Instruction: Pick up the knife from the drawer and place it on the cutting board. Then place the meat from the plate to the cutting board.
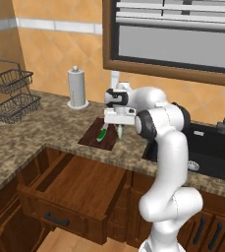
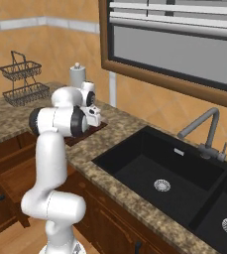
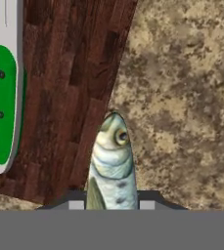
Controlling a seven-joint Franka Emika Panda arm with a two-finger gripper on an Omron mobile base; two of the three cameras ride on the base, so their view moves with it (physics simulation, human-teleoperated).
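Nearest, wide shallow dark reddish-brown wooden drawer [image 1: 72,194] pulled out, with nothing visible on its floor. Beyond it, on the speckled brown granite table [image 1: 15,145], flat dark reddish-brown rectangular wooden cutting board [image 1: 95,134], already bearing the small knife with bright green handle and pale blade [image 1: 102,132]. So first half judged done; second half in hand.

Above the board's edge, tool [image 1: 117,129] pinching the meat, a small pale silvery fish-shaped piece [image 3: 111,163], head jutting out between the dark tips. In the hand view, fish head hanging right over the seam between board [image 3: 74,88] and table, knife [image 3: 3,93] lying off to one side on the board. Light blue-teal plate not made out.

Next move, by judgement: shift slightly toward the board's middle, lower, then spread the tips to set the fish down beside the knife, not on it.

White arm rising from the base, elbow bent high, forearm reaching forward and down, hand pointing at the board. Farther back: white paper-towel holder [image 1: 76,88], black wire two-tier basket [image 1: 13,93], black sink [image 2: 164,173].
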